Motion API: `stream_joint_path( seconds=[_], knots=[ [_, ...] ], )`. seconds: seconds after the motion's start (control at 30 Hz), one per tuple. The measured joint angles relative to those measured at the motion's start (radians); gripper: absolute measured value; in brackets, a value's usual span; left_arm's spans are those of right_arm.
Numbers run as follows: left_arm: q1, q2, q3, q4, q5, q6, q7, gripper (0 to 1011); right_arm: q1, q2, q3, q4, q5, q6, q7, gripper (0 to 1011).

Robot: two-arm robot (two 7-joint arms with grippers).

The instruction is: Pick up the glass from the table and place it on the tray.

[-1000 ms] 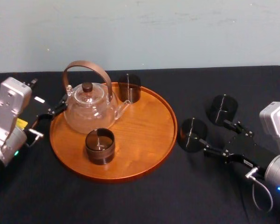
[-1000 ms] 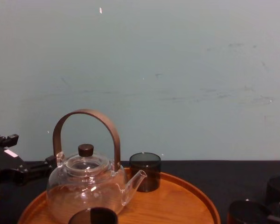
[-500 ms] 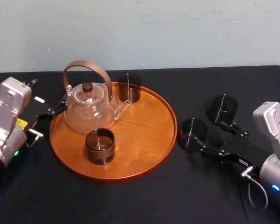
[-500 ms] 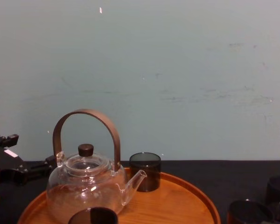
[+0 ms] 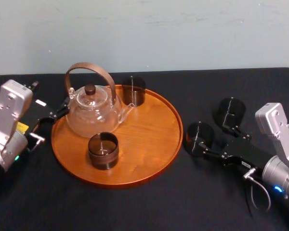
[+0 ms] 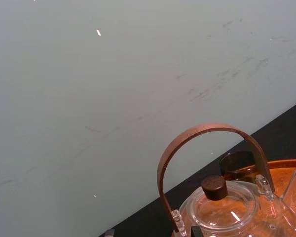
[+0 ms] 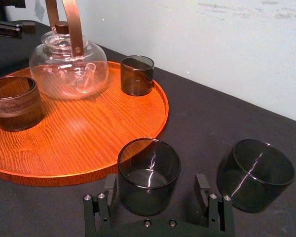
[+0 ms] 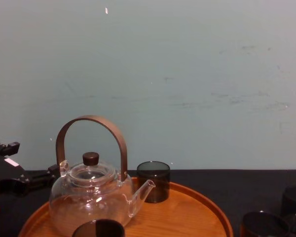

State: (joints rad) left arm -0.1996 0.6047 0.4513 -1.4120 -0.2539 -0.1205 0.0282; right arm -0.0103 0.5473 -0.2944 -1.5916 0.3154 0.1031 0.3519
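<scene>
- My right gripper (image 7: 156, 181): jaws spread, one on either side of the glass (image 7: 149, 173).
- Glass upright on the table (image 5: 135, 207), just beside the tray (image 5: 151, 144).
- My left gripper (image 5: 52, 120) parked at the tray's far-left edge; grip state: open, empty.

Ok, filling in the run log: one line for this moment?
right hand: open around glass on table | left hand: parked beside tray | tray: teapot, two glasses

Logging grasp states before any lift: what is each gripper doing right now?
Left gripper: open, empty, beside the round orange-brown wooden tray.
Right gripper: open, jaws straddling the dark smoked glass cup just off the tray.
</scene>
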Motion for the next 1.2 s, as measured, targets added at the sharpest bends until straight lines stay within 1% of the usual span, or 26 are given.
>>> stream_joint_path(
  seconds=[0.33, 0.87, 1.2],
  knots=[
    [0.0, 0.0, 0.0, 0.0, 0.0, 0.0, 0.0, 1001, 0.029, -0.027, 0.002, 0.041, -0.01, -0.001, 0.034, 1002],
    [0.0, 0.0, 0.0, 0.0, 0.0, 0.0, 0.0, 1001, 0.08, -0.061, -0.024, 0.106, -0.017, -0.007, 0.072, 1002],
    [0.0, 0.0, 0.0, 0.0, 0.0, 0.0, 0.0, 1001, 0.103, -0.07, -0.037, 0.139, -0.022, -0.017, 0.081, 1002]
  ],
)
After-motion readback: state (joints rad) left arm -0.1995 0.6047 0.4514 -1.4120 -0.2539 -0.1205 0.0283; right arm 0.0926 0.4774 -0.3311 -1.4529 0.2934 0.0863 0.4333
